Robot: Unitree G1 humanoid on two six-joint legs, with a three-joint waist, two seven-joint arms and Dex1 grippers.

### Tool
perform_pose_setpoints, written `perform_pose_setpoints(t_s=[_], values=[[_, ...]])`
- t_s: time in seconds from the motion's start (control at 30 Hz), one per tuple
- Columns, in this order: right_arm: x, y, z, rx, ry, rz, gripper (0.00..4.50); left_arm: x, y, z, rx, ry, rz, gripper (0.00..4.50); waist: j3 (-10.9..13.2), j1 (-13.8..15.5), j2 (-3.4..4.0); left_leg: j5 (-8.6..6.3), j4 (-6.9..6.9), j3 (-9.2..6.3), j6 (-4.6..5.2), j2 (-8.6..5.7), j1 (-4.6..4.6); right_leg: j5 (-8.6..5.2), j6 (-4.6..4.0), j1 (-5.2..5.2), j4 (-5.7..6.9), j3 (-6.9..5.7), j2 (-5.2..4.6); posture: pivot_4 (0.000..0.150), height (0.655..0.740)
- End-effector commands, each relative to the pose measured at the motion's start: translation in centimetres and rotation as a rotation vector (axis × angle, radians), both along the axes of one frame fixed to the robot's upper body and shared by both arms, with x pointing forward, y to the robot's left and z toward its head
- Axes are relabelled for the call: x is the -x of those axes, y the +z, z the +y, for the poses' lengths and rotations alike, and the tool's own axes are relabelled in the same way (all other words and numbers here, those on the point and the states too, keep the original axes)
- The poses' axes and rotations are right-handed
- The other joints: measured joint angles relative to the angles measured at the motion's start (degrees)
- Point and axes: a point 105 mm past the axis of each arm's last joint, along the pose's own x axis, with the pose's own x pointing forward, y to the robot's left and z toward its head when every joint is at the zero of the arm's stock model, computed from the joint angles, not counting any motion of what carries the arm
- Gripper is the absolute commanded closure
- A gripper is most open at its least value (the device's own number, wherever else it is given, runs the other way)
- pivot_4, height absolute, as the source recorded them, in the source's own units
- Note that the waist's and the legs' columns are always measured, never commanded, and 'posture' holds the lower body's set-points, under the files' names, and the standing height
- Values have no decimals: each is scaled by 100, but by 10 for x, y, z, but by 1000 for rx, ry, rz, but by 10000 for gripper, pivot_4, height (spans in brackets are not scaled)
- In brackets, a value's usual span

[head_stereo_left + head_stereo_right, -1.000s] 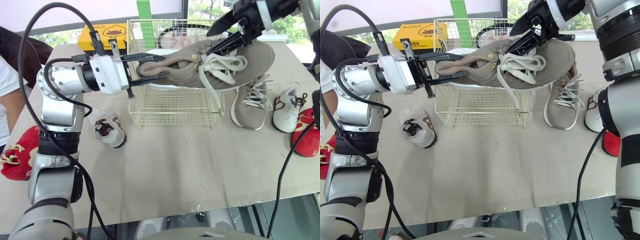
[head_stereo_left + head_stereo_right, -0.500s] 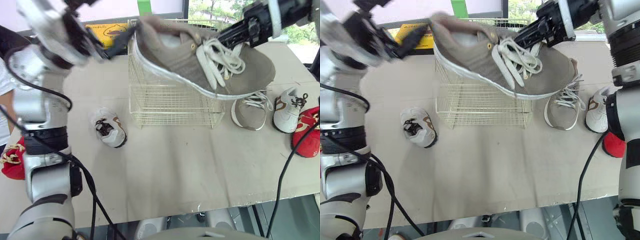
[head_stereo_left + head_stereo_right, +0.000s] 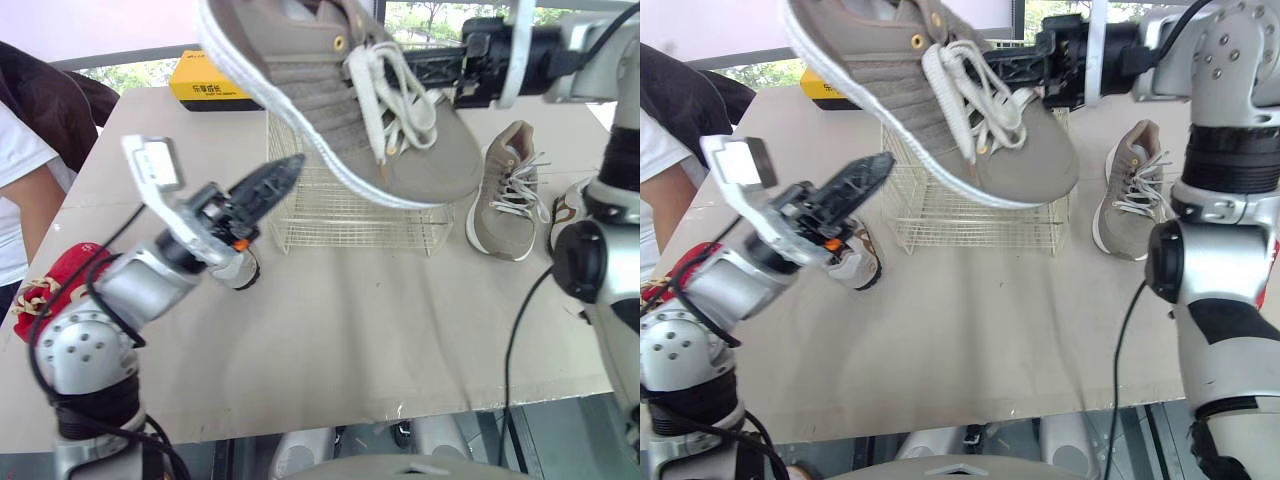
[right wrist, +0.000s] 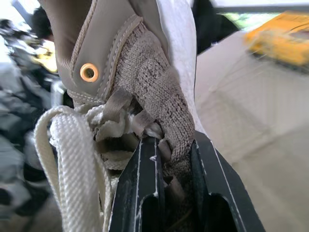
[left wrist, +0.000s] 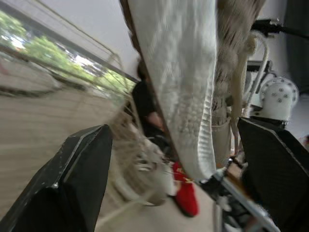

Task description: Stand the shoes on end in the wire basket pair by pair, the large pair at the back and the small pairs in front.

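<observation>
A large grey lace-up shoe (image 3: 330,90) hangs tilted above the wire basket (image 3: 350,215), heel high toward the left. My right gripper (image 3: 425,68) is shut on its lace and tongue area; in the right wrist view the fingers (image 4: 145,193) pinch the knit upper (image 4: 145,92). My left gripper (image 3: 275,178) is open below the shoe's heel, beside the basket's left wall and apart from the shoe. In the left wrist view its wide-apart fingers (image 5: 72,188) frame the white sole (image 5: 183,96). The matching grey shoe (image 3: 510,195) lies on the table right of the basket.
A small white shoe (image 3: 245,275) lies left of the basket, partly behind my left arm; another (image 3: 572,215) is at the right edge. A red shoe (image 3: 60,285) sits at the table's left edge. A yellow box (image 3: 215,88) stands behind. A person (image 3: 30,150) is at the left.
My left gripper opened, let go of the shoe's heel and twisted round. The right gripper shut on the lace area and swung the shoe up, heel high.
</observation>
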Motion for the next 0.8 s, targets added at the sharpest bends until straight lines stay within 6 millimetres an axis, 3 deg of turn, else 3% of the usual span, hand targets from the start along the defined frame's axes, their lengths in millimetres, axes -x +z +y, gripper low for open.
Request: perform_pose_setpoints(t_s=[0.03, 0.27, 0.37, 0.47, 0.53, 0.63, 0.67, 0.77, 0.8], values=[[16, 14, -4, -57, -7, -88, 45000, 2, 28, -8, 122, -22, -49, 634, -1, 14, -2, 0, 1, 0, 0, -2, 1, 0, -1, 0, 3, 0, 0, 1500, 7400], [21, 0, -4, -57, -27, -82, 45000, -13, 40, -10, 157, -25, -41, 634, -8, -60, -8, 3, 8, 10, -4, -3, 18, 2, -3, 8, 20, 10, 4, 1500, 7400], [19, 0, -6, -86, -72, -101, 45000, -16, 43, -12, 113, -32, -61, 9353, -8, -67, -8, 4, 7, 11, -4, -3, 17, 2, -3, 4, 20, 12, 5, 1500, 7400], [17, 2, -10, -132, -114, -136, 45000, -22, 46, -8, 68, -4, -96, 21669, -8, -61, -8, 4, 6, 11, -4, -2, 17, 2, -3, 4, 18, 11, 6, 1500, 7400], [19, 0, -13, -134, -137, -199, 35285, -25, 52, -4, 47, 6, -130, 25749, -9, -55, -9, 4, 6, 11, -4, -2, 16, 2, -3, 5, 16, 11, 5, 1500, 7400], [21, 2, -20, -186, -248, -376, 21880, -39, 72, 9, -45, 73, -256, 26601, -9, -40, -11, 4, 6, 10, -4, -4, 14, 2, -2, 5, 15, 7, 7, 1500, 7400], [22, 3, -21, -193, -281, -431, 19374, -44, 80, 13, -76, 92, -298, 26602, -9, -40, -11, 4, 6, 8, -4, -4, 13, 2, -2, 5, 15, 5, 8, 1500, 7400], [33, -1, -23, -228, -318, -546, 7460, -63, 124, 32, -124, 192, -476, 26608, -9, -48, -12, 5, 5, 11, -4, -6, 14, 2, -2, 4, 15, 3, 15, 1500, 7400], [41, -1, -24, -226, -319, -606, 7040, -72, 146, 40, -145, 245, -572, 26609, -8, -35, -14, 5, 5, 13, -4, -7, 15, 2, -2, 4, 18, 0, 30, 1500, 7400]])
